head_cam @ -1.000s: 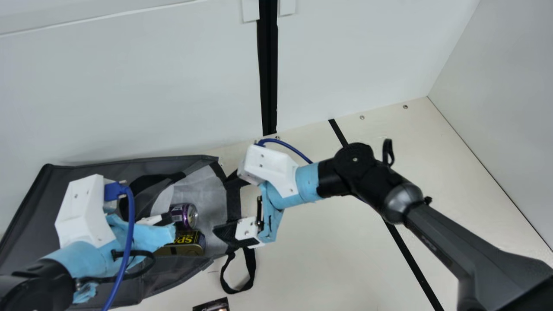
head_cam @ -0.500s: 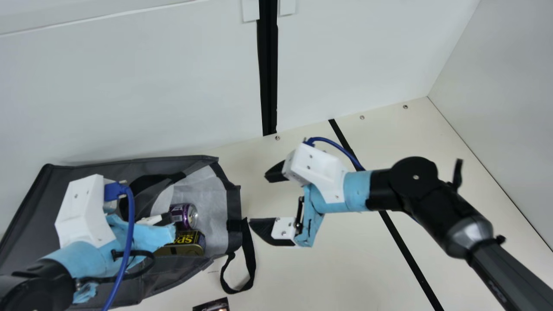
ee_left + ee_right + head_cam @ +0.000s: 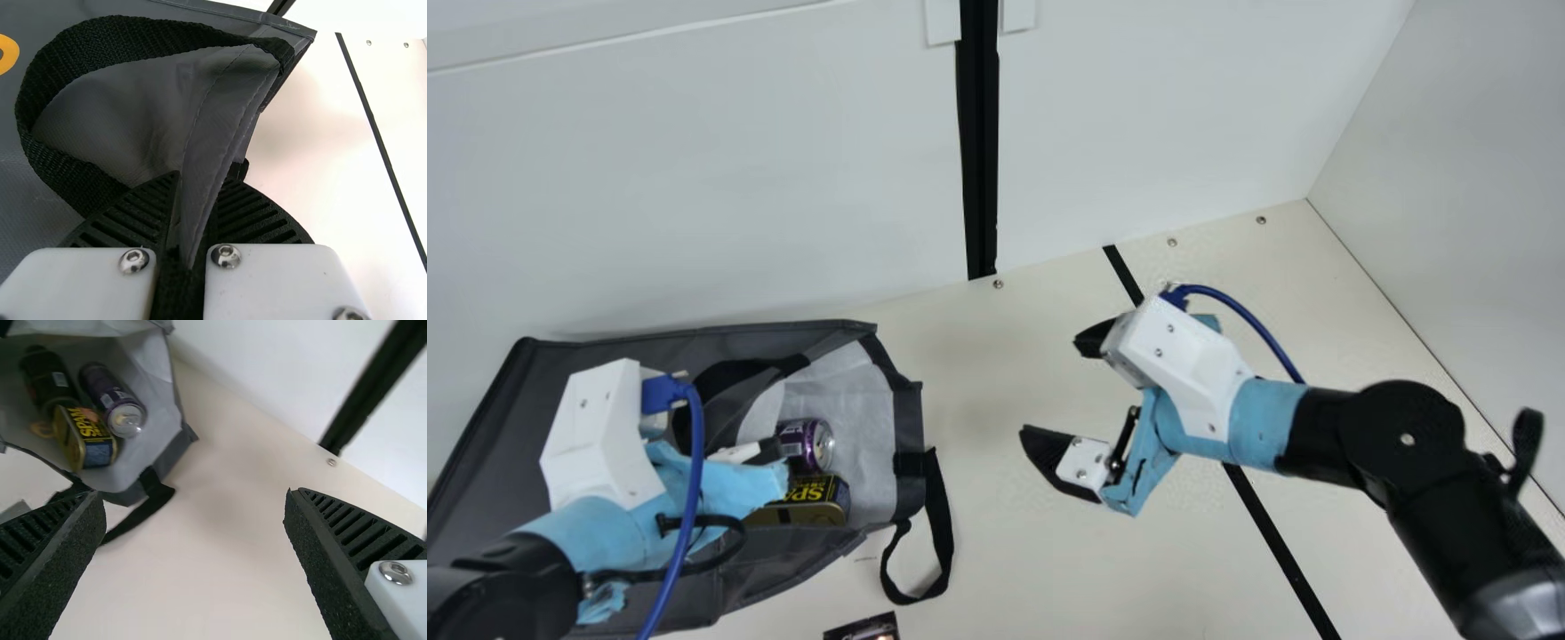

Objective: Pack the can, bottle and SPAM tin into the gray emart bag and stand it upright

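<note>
My left gripper (image 3: 769,452) is at the mouth of the gray bag (image 3: 489,436), which lies on its side. In the left wrist view that gripper (image 3: 190,220) is shut on the bag's rim (image 3: 220,133), beside a black strap. Inside the bag lie the purple can (image 3: 805,444) and the SPAM tin (image 3: 814,500). The right wrist view shows the dark bottle (image 3: 48,379) deeper in, behind the SPAM tin (image 3: 83,437) and next to the can (image 3: 113,400). My right gripper (image 3: 1058,387) stands wide open and empty, right of the bag; its fingers (image 3: 343,540) are far apart.
A black strap loop (image 3: 938,533) trails from the bag's mouth onto the cream table (image 3: 1005,569). A small dark packet (image 3: 864,628) lies at the near edge. White walls rise behind and at the right.
My right gripper has moved away from the bag's mouth toward the right, and the bag's edge there is uncovered. The left arm has kept still.
</note>
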Robot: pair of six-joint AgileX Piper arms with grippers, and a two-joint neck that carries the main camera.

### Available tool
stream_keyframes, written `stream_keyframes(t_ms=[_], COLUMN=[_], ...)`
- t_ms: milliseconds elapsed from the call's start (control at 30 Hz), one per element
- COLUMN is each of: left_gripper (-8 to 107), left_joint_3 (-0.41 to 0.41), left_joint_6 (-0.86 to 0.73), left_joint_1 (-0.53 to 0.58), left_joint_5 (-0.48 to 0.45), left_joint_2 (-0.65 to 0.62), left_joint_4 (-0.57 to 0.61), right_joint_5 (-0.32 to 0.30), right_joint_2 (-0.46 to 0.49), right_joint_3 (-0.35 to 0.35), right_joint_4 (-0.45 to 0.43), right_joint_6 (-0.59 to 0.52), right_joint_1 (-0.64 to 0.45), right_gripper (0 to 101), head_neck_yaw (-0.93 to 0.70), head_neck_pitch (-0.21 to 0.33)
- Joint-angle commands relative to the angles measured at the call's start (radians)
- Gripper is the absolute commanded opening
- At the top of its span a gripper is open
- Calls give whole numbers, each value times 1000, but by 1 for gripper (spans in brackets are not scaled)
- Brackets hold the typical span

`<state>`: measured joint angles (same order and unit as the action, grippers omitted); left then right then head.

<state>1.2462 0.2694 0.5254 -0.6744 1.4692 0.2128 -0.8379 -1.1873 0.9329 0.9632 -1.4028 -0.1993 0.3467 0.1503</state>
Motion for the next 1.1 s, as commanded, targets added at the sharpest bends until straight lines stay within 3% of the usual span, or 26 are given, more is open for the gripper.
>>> stream_keyframes(t_ms=[0, 467, 1067], left_gripper=[-8, -8, -8], left_joint_3=[0, 0, 0], left_joint_6=[0, 0, 0], left_joint_1=[0, 0, 0], left_joint_5=[0, 0, 0], left_joint_2=[0, 0, 0], left_joint_4=[0, 0, 0], right_joint_5=[14, 19, -89], right_joint_2=[45, 222, 312], right_joint_3=[-9, -23, 100], right_joint_4=[-39, -264, -502], right_joint_6=[40, 273, 540], right_joint_1=[-23, -217, -423], right_gripper=[95, 95, 95], head_neck_yaw=[2, 2, 2], head_neck_pitch=[24, 24, 24])
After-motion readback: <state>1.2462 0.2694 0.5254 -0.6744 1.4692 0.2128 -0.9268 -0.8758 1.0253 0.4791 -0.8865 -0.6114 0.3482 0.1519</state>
